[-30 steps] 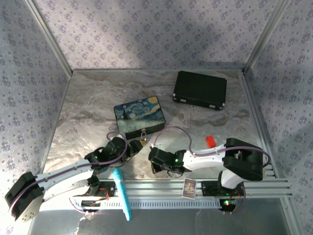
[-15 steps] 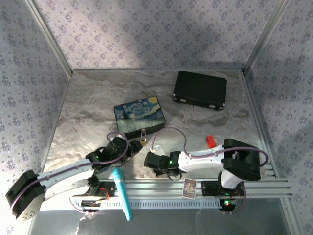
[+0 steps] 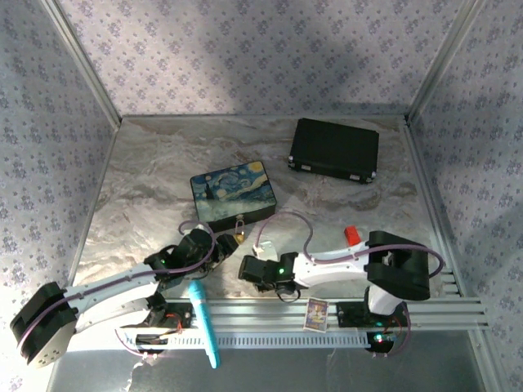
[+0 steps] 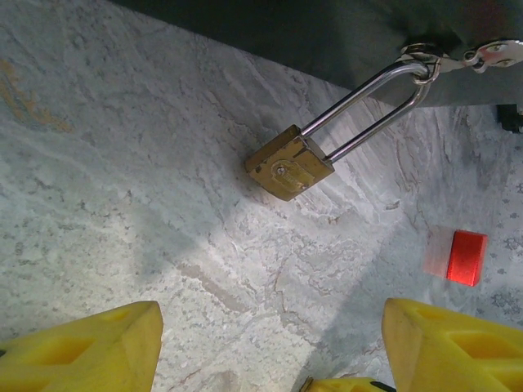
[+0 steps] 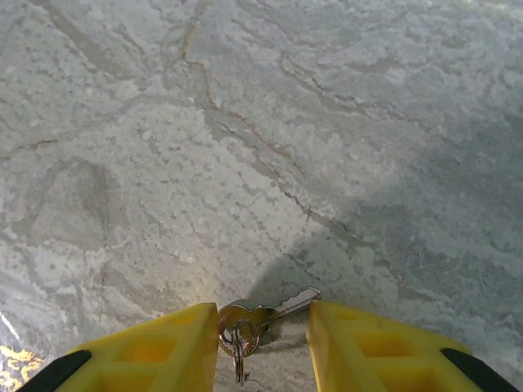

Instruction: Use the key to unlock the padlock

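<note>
Where silvery shackle (image 4: 351, 100) hooks hasp (image 4: 494, 54), brass padlock (image 4: 290, 167) lies at shut box's (image 3: 233, 194) 6 o'clock. Left gripper (image 4: 271, 320) spread; right gripper (image 5: 263, 315) parted, key (image 5: 278, 309) between jaws.

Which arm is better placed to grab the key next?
Right. The key lies between the parted fingers of the right gripper; the left gripper hovers open facing the padlock.

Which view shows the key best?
Right wrist: the key lies on the table, close up between the yellow fingers. From the top it is too small to make out by the right gripper. The left wrist faces the padlock.
</note>
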